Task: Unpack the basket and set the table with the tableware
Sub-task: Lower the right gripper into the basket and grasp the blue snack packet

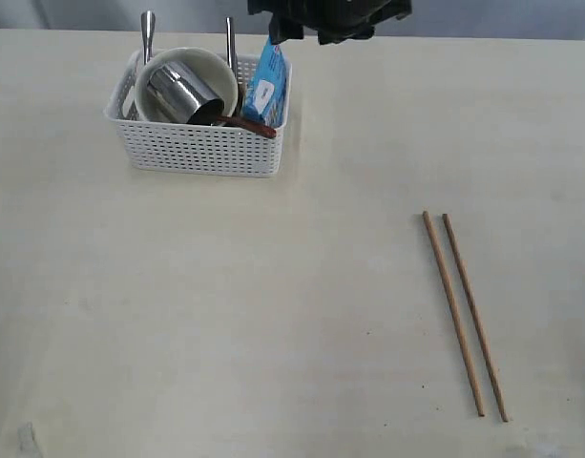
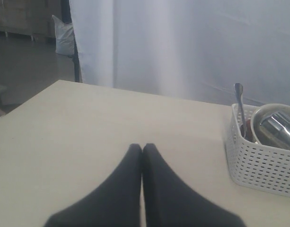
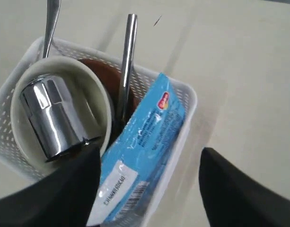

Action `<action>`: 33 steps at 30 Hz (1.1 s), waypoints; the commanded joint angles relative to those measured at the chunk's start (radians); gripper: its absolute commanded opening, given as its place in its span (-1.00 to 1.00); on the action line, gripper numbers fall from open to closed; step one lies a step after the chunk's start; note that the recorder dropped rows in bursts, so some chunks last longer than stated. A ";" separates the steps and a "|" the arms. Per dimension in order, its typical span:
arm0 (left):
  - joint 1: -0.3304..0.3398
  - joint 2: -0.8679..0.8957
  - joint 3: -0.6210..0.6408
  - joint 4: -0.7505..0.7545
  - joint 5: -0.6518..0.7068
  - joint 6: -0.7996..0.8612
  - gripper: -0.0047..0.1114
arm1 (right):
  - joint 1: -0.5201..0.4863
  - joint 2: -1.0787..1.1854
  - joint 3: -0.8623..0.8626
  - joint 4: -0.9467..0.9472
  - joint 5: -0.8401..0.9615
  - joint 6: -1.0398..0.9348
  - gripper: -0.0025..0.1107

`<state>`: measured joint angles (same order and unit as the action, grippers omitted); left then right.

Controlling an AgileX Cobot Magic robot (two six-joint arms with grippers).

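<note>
Exterior view: the basket (image 1: 201,148) stands far left on the bench (image 1: 273,334); the chopsticks (image 1: 464,315) lie close together, at right. Left wrist view: left fingers (image 2: 134,156) clenched, empty. Right wrist view: right fingers (image 3: 64,189) released above the blue snack packet (image 3: 145,142), which crowds a steel cutlery handle (image 3: 127,61); descending here risks pinching the packet instead.

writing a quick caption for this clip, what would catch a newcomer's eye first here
The white basket in the upper left of the exterior view stands out, crammed with a shiny steel cup lying in a cream bowl and a bright blue snack packet at one end. Then the two wooden chopsticks, side by side on the table at lower right. The open right gripper hangs above the packet.
</note>
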<state>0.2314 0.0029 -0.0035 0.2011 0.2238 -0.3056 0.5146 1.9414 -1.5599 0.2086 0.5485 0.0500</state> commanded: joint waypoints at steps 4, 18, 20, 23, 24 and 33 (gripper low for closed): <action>0.003 -0.003 0.003 0.004 -0.003 -0.005 -0.92 | 0.031 0.121 -0.109 0.036 -0.011 -0.010 0.07; 0.003 -0.003 0.003 0.004 -0.003 -0.005 -0.92 | 0.036 0.221 -0.149 0.040 -0.005 -0.005 0.02; 0.003 -0.003 0.003 0.004 -0.003 -0.005 -0.92 | 0.036 0.221 -0.149 0.040 -0.005 -0.005 -0.09; 0.003 -0.003 0.003 0.004 -0.003 -0.005 -0.92 | 0.036 0.221 -0.149 0.040 0.001 0.001 -0.32; 0.003 -0.003 0.003 0.004 -0.003 -0.005 -0.92 | 0.036 0.221 -0.149 0.040 0.004 0.006 -0.40; 0.003 -0.003 0.003 0.004 -0.003 -0.005 -0.92 | 0.036 0.217 -0.149 0.040 0.026 0.009 -0.96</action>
<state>0.2314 0.0029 -0.0035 0.2011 0.2238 -0.3056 0.5511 2.1623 -1.7017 0.2464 0.5604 0.0561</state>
